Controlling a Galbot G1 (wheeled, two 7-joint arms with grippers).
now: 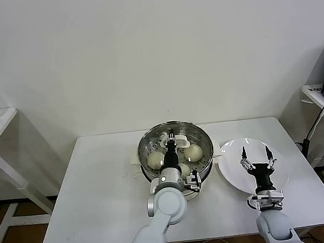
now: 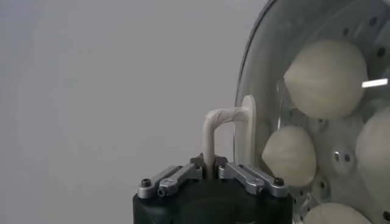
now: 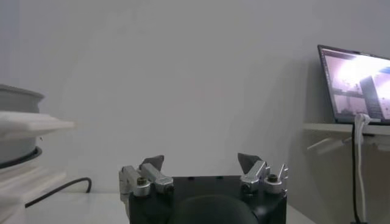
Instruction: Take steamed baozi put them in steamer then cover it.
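Head view is showing the left gripper (image 1: 172, 139) reaching over the steamer (image 1: 201, 136) at table centre, its fingers clamped shut on the thin white handle (image 2: 214, 125) of the cover (image 2: 268, 36). To the near right, the right gripper (image 1: 257, 159) is hovering above an empty white plate (image 1: 230, 169), jaws standing wide and gripping nothing.

From the left wrist, the cover is sitting against the pot: a clear glass disc with a metal rim, its bent handle looking wrapped in white tape. Behind the glass, baozi (image 2: 326, 78) are resting on the perforated steel tray, smooth, cream-white and tapering to a soft peak. At least three are showing in the head view; the arm is hiding part of the pot, so a fourth cannot be confirmed there.

Judging by this, the covering step is nearly finished. Doing it well likely means settling the rim evenly onto the shiny pot wall before letting go, then opening the fingers straight and lifting clear without dragging the handle sideways, since glass on polished steel may slide.

Farther right, a laptop (image 3: 356, 82) is glowing on a side shelf beyond the white table (image 1: 99, 185).
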